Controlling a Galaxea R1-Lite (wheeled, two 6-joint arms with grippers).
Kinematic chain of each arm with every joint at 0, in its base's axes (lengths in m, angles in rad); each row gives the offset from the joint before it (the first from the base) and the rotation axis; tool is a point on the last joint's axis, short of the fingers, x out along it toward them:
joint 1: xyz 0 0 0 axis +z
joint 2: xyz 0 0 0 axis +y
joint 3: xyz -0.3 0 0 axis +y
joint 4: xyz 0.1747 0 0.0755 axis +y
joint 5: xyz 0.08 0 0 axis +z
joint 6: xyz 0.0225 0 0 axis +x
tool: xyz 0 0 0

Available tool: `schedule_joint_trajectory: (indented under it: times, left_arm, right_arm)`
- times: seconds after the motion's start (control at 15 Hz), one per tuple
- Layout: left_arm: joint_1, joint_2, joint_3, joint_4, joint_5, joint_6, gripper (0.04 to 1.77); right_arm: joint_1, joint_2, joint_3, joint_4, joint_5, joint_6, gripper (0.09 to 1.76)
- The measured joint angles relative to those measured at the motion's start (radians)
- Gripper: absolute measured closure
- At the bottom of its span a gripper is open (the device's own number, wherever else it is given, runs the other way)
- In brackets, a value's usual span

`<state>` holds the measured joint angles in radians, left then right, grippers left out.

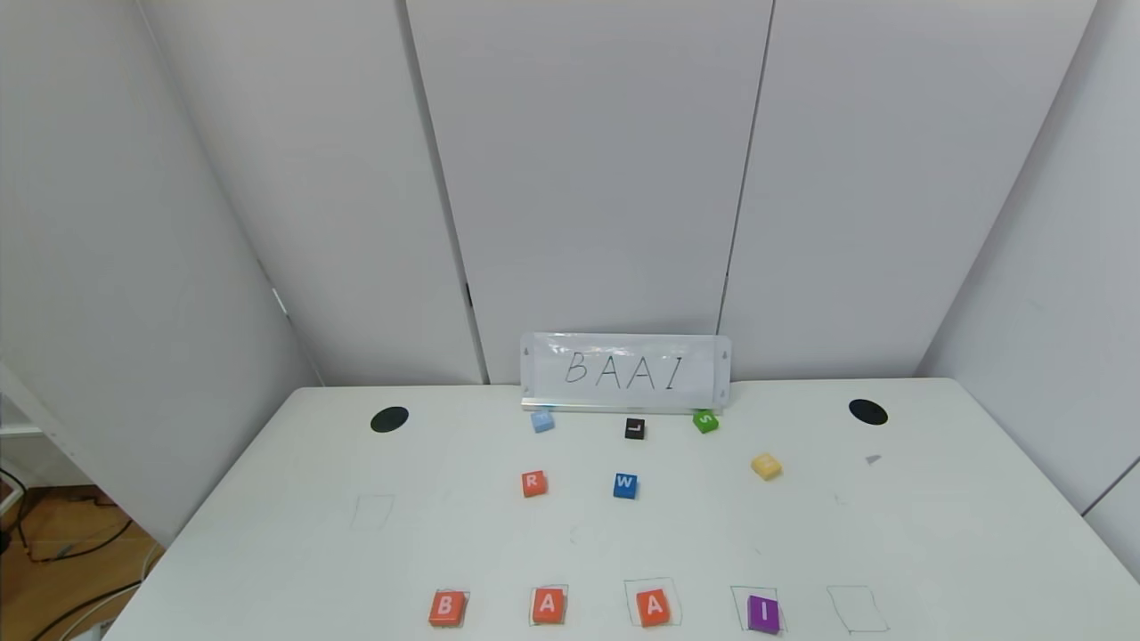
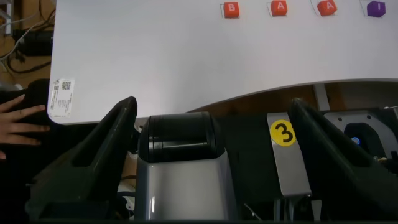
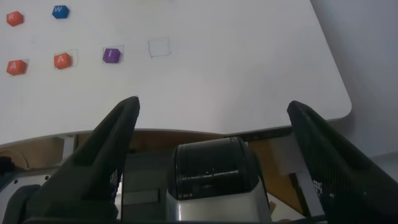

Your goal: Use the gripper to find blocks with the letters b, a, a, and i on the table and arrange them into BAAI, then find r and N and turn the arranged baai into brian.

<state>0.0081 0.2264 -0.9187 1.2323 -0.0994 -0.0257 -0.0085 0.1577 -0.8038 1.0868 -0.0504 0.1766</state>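
Along the front of the white table (image 1: 267,552) four blocks stand in a row inside dark outlines: orange B (image 1: 447,608), orange A (image 1: 549,604), orange A (image 1: 655,606), purple I (image 1: 763,613). The orange r block (image 1: 533,483) lies farther back, left of centre. I can read an N on no block. My left gripper (image 2: 212,104) hangs open and empty above the table's near edge, facing B (image 2: 231,9) and the first A (image 2: 279,7). My right gripper (image 3: 214,104) is parked the same way, open and empty, with I (image 3: 111,55) ahead.
A blue W block (image 1: 625,485) sits beside r. Near the BAAI sign (image 1: 625,371) lie a light blue block (image 1: 542,421), black L (image 1: 634,429), green S (image 1: 705,421) and a yellow block (image 1: 766,466). An empty outline (image 1: 857,609) follows I. A person's hand (image 2: 18,121) shows at the table's left.
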Motion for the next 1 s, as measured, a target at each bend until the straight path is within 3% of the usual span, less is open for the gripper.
schedule_joint_trajectory:
  times: [0.47,0.8,1.0]
  left_arm:
    - [-0.004,-0.16,0.062,0.021,0.001,-0.003,0.09]
    - [-0.005,-0.219,0.079,-0.192,0.006,-0.007,0.09]
    - [-0.005,-0.226,0.129,-0.403,0.016,-0.005,0.09]
  right_arm:
    - [0.0,-0.152,-0.031,0.113,-0.021,-0.005,0.14]
    - [0.0,-0.158,-0.087,-0.093,-0.022,-0.047,0.14]
    - [0.0,-0.159,-0.038,-0.242,-0.024,-0.077,0.14]
